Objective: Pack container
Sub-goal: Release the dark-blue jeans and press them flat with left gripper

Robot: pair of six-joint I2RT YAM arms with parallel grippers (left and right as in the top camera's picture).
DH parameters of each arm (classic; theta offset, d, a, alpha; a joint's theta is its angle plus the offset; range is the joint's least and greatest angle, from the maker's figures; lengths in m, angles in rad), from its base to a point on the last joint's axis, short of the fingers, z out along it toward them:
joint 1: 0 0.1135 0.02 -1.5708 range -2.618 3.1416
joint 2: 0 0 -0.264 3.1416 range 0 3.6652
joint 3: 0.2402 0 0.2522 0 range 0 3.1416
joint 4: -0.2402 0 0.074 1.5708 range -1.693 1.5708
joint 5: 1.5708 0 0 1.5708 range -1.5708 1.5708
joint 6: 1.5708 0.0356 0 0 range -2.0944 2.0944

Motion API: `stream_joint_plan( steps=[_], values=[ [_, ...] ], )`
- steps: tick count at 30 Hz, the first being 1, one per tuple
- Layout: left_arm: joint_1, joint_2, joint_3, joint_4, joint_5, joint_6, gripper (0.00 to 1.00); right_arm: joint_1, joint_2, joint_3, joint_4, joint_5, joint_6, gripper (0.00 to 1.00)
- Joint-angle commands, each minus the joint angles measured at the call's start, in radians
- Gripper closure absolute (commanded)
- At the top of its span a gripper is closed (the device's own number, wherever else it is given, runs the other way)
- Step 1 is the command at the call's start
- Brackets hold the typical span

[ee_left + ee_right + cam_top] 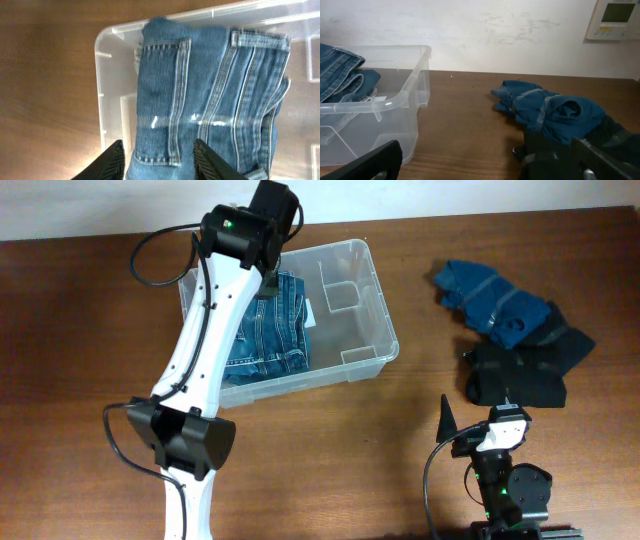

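The container sits on the desk toward the far side, left of centre. We've got folded jeans lying in its left half, while the right half shows only clear moulded base. Right above the denim hangs the left end effector, fingers spread and released.

The left wrist view gives us the seams and a back pocket up close. Overhead, the white arm covers part of that. The right wrist view shows the bin side-on, with denim visible through the clear wall.

Over on the right, nearest the front edge, the right end effector sits low, also wide apart and released. Just beyond it there's a black garment, with a blue garment touching it. On the far wall is a white control panel that only that wrist view catches.
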Motion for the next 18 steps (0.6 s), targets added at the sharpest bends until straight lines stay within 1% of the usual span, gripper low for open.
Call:
stream_joint_plan(
  steps=[1, 2, 3, 6, 8, 12, 18],
  values=[
    [0.028, -0.025, -0.003, 0.045, -0.056, 0.014, 0.67, -0.006, -0.008, -0.007, -0.002, 0.005, 0.005, 0.02],
    [0.038, -0.024, -0.004, 0.056, -0.055, 0.014, 0.71, -0.006, -0.008, -0.007, -0.002, 0.005, 0.005, 0.02],
    [0.055, -0.023, -0.006, 0.063, -0.043, 0.013, 0.78, -0.006, -0.008, -0.007, -0.002, 0.005, 0.005, 0.01],
    [0.073, -0.022, -0.038, 0.077, -0.018, 0.01, 0.88, -0.006, -0.008, -0.007, -0.002, 0.005, 0.005, 0.02],
    [0.08, -0.022, -0.092, 0.114, 0.006, 0.011, 0.91, -0.006, -0.008, -0.007, -0.002, 0.005, 0.005, 0.02],
    [0.076, -0.022, -0.199, 0.195, 0.009, 0.017, 0.94, -0.006, -0.008, -0.007, -0.003, 0.005, 0.005, 0.02],
    [0.073, -0.022, -0.363, 0.317, 0.019, 0.077, 0.96, -0.006, -0.008, -0.007, -0.002, 0.005, 0.005, 0.02]
  ],
)
